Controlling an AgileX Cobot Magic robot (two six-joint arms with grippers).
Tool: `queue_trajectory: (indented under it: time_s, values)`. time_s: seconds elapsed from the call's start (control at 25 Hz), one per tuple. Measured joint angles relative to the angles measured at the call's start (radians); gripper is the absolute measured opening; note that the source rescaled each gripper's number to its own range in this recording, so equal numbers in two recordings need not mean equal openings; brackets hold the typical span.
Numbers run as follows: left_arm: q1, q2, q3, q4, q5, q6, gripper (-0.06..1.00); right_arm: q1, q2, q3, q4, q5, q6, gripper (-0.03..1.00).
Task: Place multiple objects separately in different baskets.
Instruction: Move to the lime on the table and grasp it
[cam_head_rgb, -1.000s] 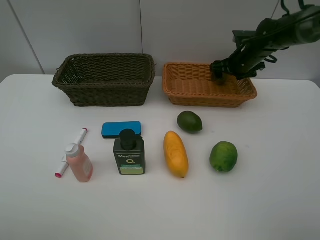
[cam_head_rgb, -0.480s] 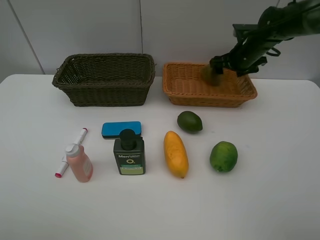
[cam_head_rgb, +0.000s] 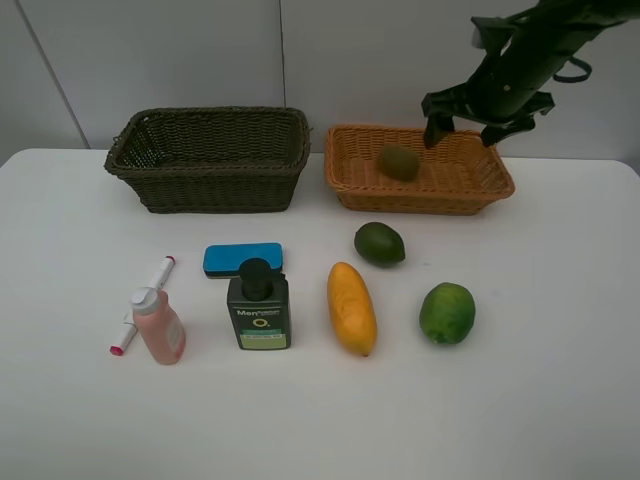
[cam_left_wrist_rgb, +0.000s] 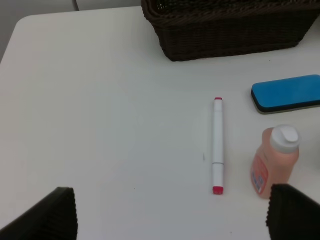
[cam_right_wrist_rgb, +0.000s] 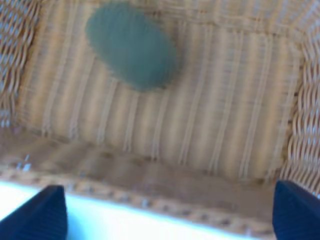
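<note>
A brown kiwi (cam_head_rgb: 398, 162) (cam_right_wrist_rgb: 132, 46) lies loose on the floor of the orange-tan basket (cam_head_rgb: 420, 205) (cam_right_wrist_rgb: 150, 170). My right gripper (cam_head_rgb: 462, 128) (cam_right_wrist_rgb: 170, 212) hangs open above that basket, empty. The dark basket (cam_head_rgb: 210, 160) (cam_left_wrist_rgb: 225, 35) stands to its left. On the table lie the mango (cam_head_rgb: 351, 308), avocado (cam_head_rgb: 379, 243), green round fruit (cam_head_rgb: 447, 313), pump bottle (cam_head_rgb: 259, 307), pink bottle (cam_head_rgb: 158, 326) (cam_left_wrist_rgb: 272, 160), blue eraser (cam_head_rgb: 243, 258) (cam_left_wrist_rgb: 286, 93) and marker (cam_head_rgb: 143, 303) (cam_left_wrist_rgb: 217, 145). My left gripper (cam_left_wrist_rgb: 172, 215) is open over the table near the marker, out of the high view.
The white table (cam_head_rgb: 560, 400) runs to a pale wall behind the baskets. The items stand in a loose row across the middle, with the two baskets side by side at the back.
My right gripper has risen out of the orange-tan basket and left the kiwi lying inside it. The left arm and the table items have not moved.
</note>
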Motion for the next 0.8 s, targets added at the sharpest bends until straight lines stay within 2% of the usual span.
queue_trajectory:
  time_s: [0.44, 0.68, 0.8]
  values:
    - [0.0, 0.0, 0.0, 0.0, 0.0, 0.0, 1.0, 0.121, -0.237, 0.36, 0.0, -0.002, 0.097, 0.97]
    - [0.0, 0.0, 0.0, 0.0, 0.0, 0.0, 1.0, 0.2, -0.281, 0.512, 0.0, -0.005, 0.181, 0.97]
    - [0.0, 0.0, 0.0, 0.0, 0.0, 0.0, 1.0, 0.221, -0.283, 0.571, 0.0, -0.036, 0.236, 0.97]
